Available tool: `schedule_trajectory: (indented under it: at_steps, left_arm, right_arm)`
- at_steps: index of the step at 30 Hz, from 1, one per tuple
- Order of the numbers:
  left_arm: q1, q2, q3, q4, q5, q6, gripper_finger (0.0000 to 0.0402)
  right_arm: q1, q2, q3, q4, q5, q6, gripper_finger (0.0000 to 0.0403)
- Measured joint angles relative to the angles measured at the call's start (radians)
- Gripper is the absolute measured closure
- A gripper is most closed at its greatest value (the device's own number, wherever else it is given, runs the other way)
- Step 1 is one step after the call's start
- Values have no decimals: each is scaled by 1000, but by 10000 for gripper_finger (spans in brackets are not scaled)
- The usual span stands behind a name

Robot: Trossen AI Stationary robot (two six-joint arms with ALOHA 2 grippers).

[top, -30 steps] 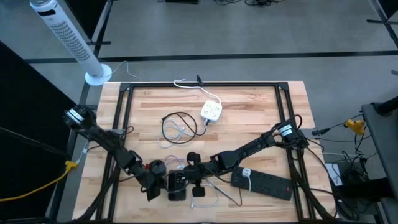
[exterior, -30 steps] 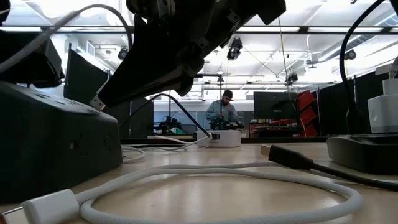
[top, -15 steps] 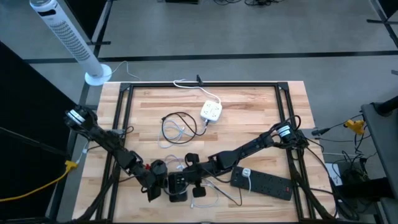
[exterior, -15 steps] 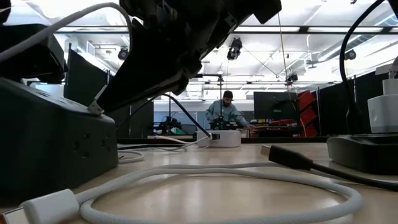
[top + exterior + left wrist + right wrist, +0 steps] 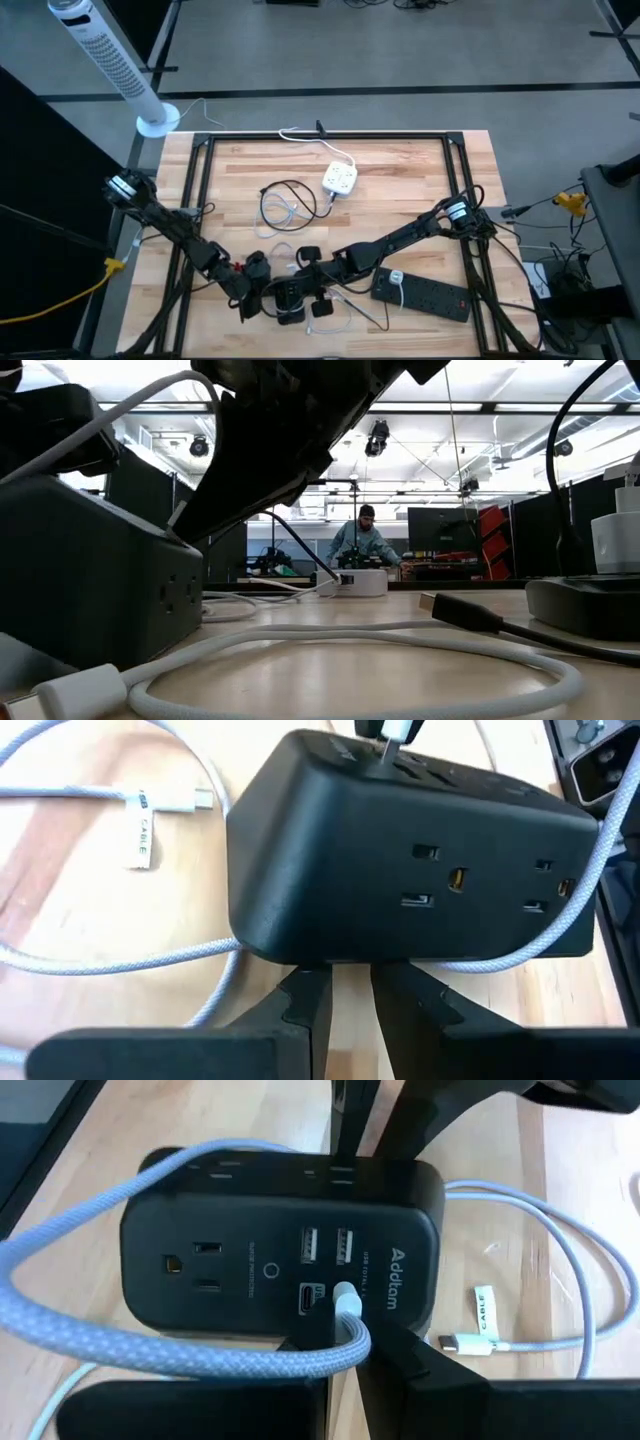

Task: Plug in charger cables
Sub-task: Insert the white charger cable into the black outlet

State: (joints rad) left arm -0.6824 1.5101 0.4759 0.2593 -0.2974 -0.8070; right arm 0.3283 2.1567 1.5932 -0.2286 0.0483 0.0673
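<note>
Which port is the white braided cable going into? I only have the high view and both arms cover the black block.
Observer: In the right wrist view, the plug of the white braided cable sits at the small oval port under the two USB-A slots of the black plastic power cube.
Operator: Is the right arm holding it?
Observer: Yes. The right gripper has its jaws closed on the cable just behind the plug.
Operator: Is the cube flat?
Observer: No. In the low view it looks tilted, with one edge off the wooden table.
Operator: And the left arm?
Observer: The left gripper is against the cube's opposite side.
</note>
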Motion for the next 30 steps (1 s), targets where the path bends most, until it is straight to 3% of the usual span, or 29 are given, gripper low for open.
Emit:
schedule_trajectory:
  at_steps: [21,30]
  left_arm:
    - [17,-1,-1,14,-48,32,361]
    - [18,-1,-1,12,-48,32,361]
  right_arm:
    - [-2,3,1,-11,5,-8,384]
    - [-1,0,1,-6,-1,13,289]
